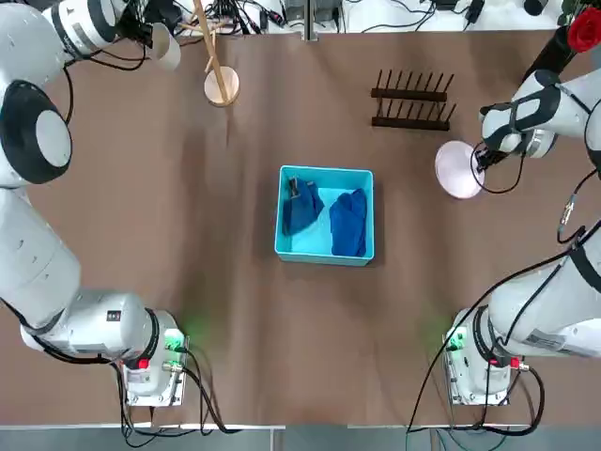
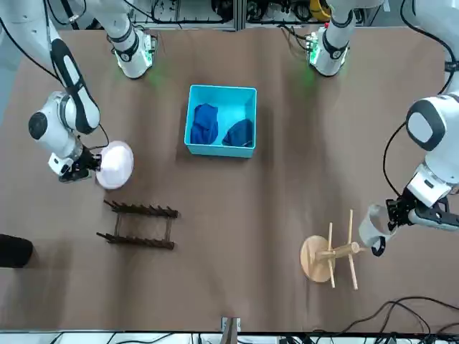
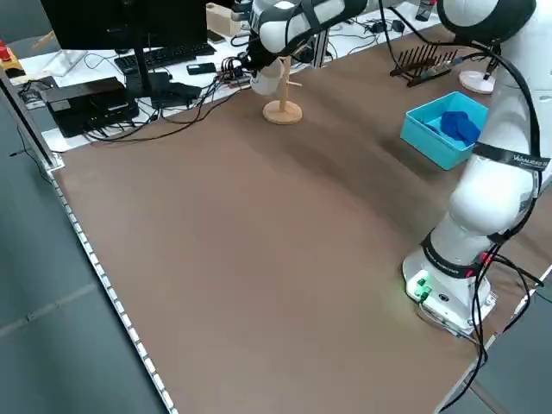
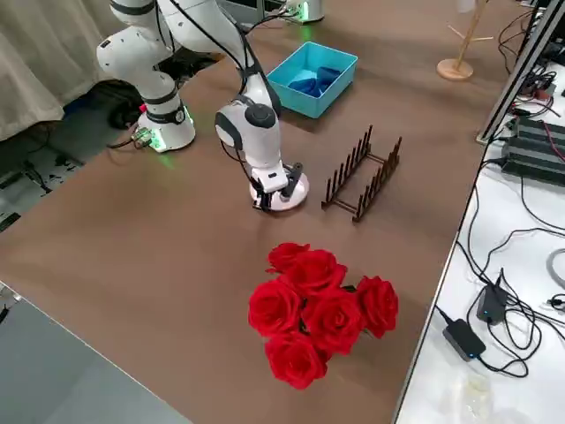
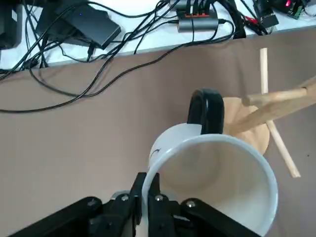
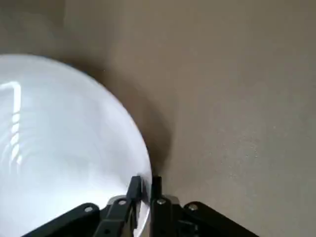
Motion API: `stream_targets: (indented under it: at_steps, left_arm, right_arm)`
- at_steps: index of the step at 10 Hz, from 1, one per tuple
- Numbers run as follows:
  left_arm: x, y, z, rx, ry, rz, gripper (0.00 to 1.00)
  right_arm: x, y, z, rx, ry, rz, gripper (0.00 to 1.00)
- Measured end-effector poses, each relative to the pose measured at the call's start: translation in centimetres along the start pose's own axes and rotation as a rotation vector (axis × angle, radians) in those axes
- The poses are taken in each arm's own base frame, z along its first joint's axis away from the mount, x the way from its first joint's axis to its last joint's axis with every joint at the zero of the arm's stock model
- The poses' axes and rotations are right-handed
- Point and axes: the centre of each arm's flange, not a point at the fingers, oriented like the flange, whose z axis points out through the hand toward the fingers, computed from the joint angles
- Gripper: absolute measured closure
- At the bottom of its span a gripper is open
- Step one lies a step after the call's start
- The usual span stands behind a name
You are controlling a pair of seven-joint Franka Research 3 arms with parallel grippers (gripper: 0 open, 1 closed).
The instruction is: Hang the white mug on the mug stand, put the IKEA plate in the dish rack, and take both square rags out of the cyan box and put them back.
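Jaws of the left gripper (image 5: 148, 190) pinch the rim of the white mug (image 5: 213, 180), held in the air beside the mug stand (image 1: 218, 66) at the worktop's (image 1: 188, 244) far left edge, near a cable clutter. Jaws of the right gripper (image 6: 145, 190) are closing around the IKEA plate's (image 6: 59, 148) rim near the dish rack (image 1: 411, 100). Both square rags (image 1: 324, 218) lie in the cyan box (image 1: 324, 254) mid-worktop, open room around it. No writing is legible.

The left end effector (image 5: 146, 197) pinched the rim of the white mug (image 5: 212, 177) at bottom centre; the mug stand (image 5: 261, 116) lay right, cables (image 5: 98, 44) across the top.
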Motion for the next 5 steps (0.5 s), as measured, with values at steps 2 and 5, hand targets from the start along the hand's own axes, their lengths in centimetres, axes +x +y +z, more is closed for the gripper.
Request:
stream_targets:
  at_steps: [2,5]
  left_arm:
    - [1.0,1.0,0.9,-0.01,0.005,0.005,0.94]
    - [1.7,2.3,2.2,-0.019,0.006,0.0,0.94]
  right_arm:
    - [0.1,0.0,-0.6,0.002,-0.001,-0.001,0.95]
    - [0.9,0.4,-3.5,0.037,-0.071,-0.027,0.97]
